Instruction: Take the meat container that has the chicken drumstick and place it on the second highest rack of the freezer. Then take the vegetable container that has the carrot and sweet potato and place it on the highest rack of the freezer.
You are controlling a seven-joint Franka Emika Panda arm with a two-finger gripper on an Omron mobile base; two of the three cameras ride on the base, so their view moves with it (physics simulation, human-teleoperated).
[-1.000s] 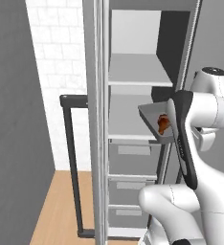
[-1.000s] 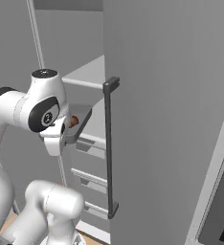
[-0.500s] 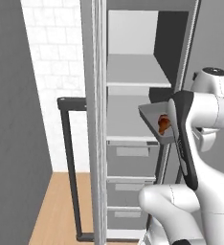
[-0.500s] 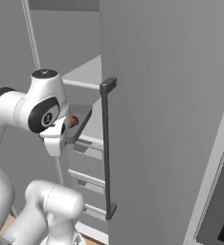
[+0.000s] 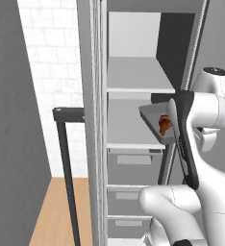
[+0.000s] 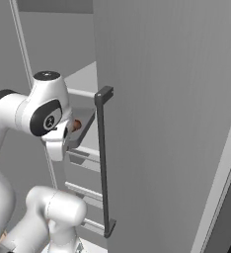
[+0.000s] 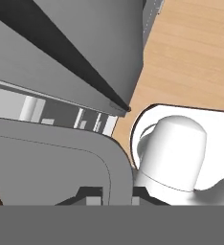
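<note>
- The claw (image 7: 116, 194) is seen in the hand view at the rim of the meat container (image 5: 155, 122); its tips are at the container's corner, with the container wall apparently between them.
- The claw appears closed on the container rim, though the fingertips are largely cut off by the lower edge of the hand view.
- The container, a shallow grey tray, is held up in the air in front of the open freezer (image 5: 133, 72), tilted, at the height of the gap between two racks.
- A reddish-brown drumstick (image 5: 164, 125) is seen inside the container, lying toward the arm side.
- In the right base view the container (image 6: 83, 126) projects from behind the arm's wrist toward the freezer interior, with the drumstick (image 6: 76, 124) just visible at its near end.
- The highest rack (image 5: 138, 79) is located above the container; the second rack (image 5: 129, 132) is located below and behind it.
- Drawers (image 5: 133, 166) are stacked beneath the racks.
- The freezer door (image 6: 167, 113) stands open, with a dark vertical handle (image 6: 102, 163) on its face.
- In the left base view a white tiled wall (image 5: 52, 57) and wood floor (image 5: 56, 211) are seen to the left of the freezer.
</note>
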